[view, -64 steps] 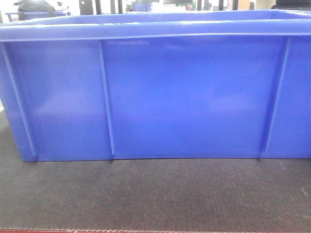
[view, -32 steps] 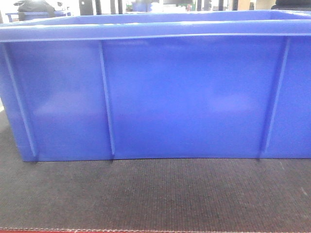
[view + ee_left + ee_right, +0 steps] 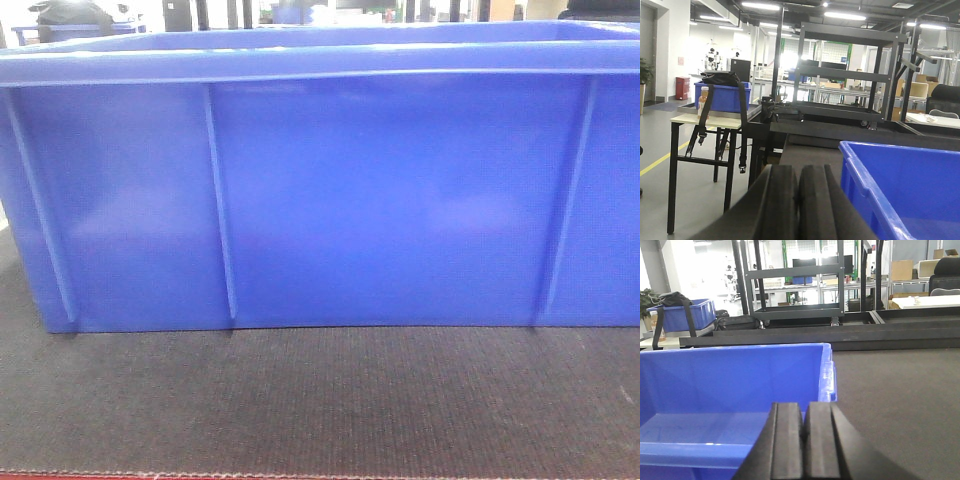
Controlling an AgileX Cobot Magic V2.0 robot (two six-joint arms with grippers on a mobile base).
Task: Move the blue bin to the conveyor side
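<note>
Change: nothing has moved since the earlier front pictures; the bin sits in the same spot.
Conveyor (image 3: 320,400): a wide, flat, dark belt with a woven look. A thin reddish edge runs along its near side in the front view. The belt goes on to the right of the bin in the right wrist view.
Blue bin (image 3: 380,200): a big shiny blue box. It stands flat on the conveyor and fills almost all of the front view. Thin ribs run up its wall, and a thick rim goes round the top. Its inside looks bare in the right wrist view.
Left gripper (image 3: 799,200): its two black fingers are pressed together with nothing between them. It is just beside the bin's left rim, outside the box.
Right gripper (image 3: 804,445): its two black fingers are also pressed together, holding nothing. It is at the bin's near rim, close to the right corner.
Far table (image 3: 715,120): a pale table far back on the left holds another blue bin (image 3: 722,95) with a black bag (image 3: 720,77) on top.
</note>
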